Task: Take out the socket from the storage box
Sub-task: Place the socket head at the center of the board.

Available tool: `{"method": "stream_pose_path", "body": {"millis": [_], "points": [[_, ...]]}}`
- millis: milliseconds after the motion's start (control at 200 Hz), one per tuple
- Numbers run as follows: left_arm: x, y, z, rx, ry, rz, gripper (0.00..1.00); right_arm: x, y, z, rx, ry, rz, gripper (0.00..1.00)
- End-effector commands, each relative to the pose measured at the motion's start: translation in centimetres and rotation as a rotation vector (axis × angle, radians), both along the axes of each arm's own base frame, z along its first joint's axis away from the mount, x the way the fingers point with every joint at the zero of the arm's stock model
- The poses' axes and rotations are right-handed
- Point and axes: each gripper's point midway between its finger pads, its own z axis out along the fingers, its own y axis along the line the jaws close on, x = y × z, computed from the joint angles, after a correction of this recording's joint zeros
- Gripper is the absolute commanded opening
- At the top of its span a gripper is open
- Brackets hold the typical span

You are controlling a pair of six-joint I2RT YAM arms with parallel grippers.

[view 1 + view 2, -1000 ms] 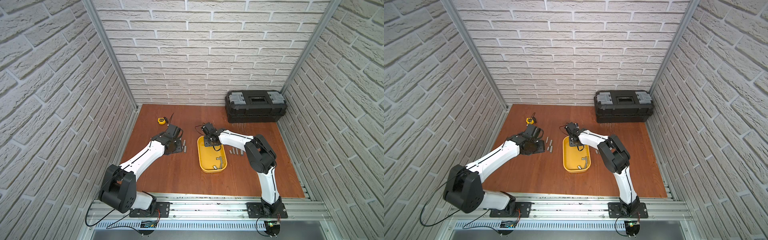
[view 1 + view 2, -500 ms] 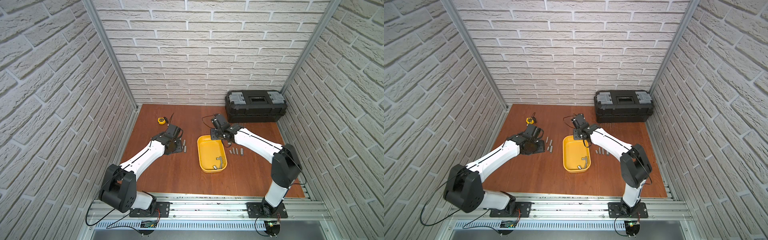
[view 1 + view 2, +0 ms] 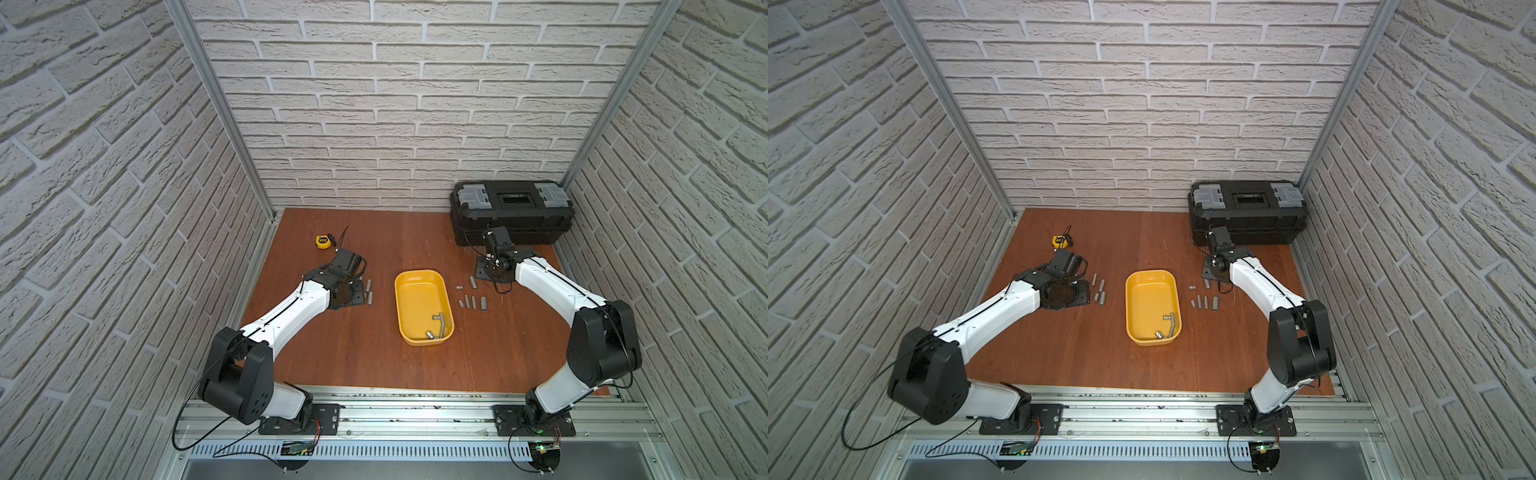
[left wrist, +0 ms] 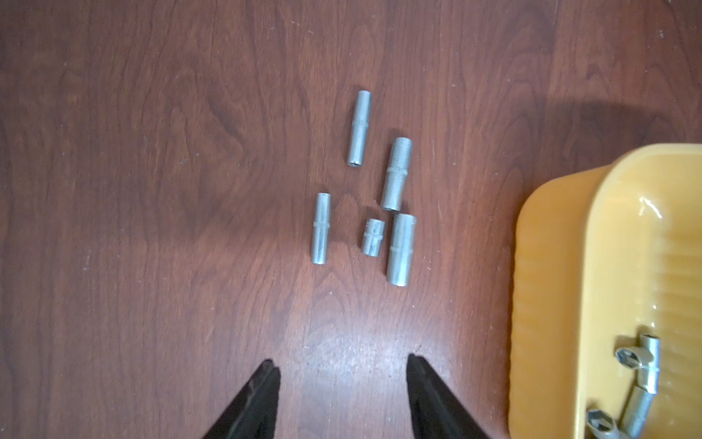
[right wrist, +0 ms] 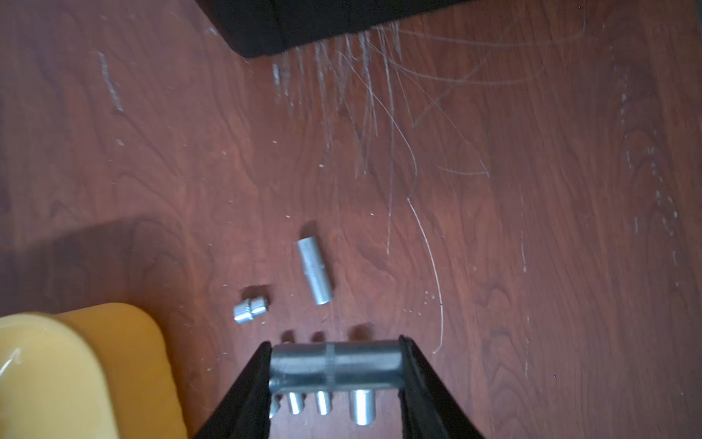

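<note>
The right hand (image 5: 335, 353) is gripping a socket (image 5: 336, 366) end to end between its jaws, hovering above a row of sockets (image 5: 323, 403) on the table (image 5: 532, 228), at 3 o'clock of the storage box (image 3: 417, 291) in a top view. It is probably setting the piece down. Lowering onto bare wood clear of the row, then releasing close to the surface, should be stopping it rolling. Metal pieces (image 3: 438, 330) are lying in the box's 5 o'clock corner. The left hand (image 4: 342, 363) is hanging released at 9 o'clock.
</note>
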Motion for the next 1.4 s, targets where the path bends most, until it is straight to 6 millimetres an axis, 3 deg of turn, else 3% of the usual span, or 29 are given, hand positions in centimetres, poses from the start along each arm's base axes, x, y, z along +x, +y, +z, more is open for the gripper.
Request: {"method": "stream_pose_path", "body": {"millis": [0, 350, 685, 925, 1250, 1395], "points": [[0.6, 0.1, 0.6, -0.011, -0.027, 0.013, 0.58, 0.1, -0.8, -2.1, 0.032, 0.051, 0.000, 0.39], [0.4, 0.3, 0.8, -0.012, -0.031, 0.018, 0.57, 0.6, -1.4, -7.8, 0.067, 0.191, -0.012, 0.40], [0.2, 0.4, 0.7, -0.010, -0.030, 0.022, 0.58, 0.4, -1.5, -8.8, 0.071, 0.215, -0.018, 0.49], [0.3, 0.3, 0.9, -0.013, -0.034, 0.016, 0.58, 0.5, -1.9, -6.7, 0.052, 0.177, -0.017, 0.58], [0.4, 0.1, 1.6, -0.014, -0.045, 0.000, 0.59, 1.1, -2.1, -1.6, 0.040, 0.080, -0.005, 0.62], [0.7, -0.5, 2.6, -0.019, -0.062, -0.029, 0.59, 0.8, -1.1, 1.2, 0.073, 0.022, 0.042, 0.62]]}}
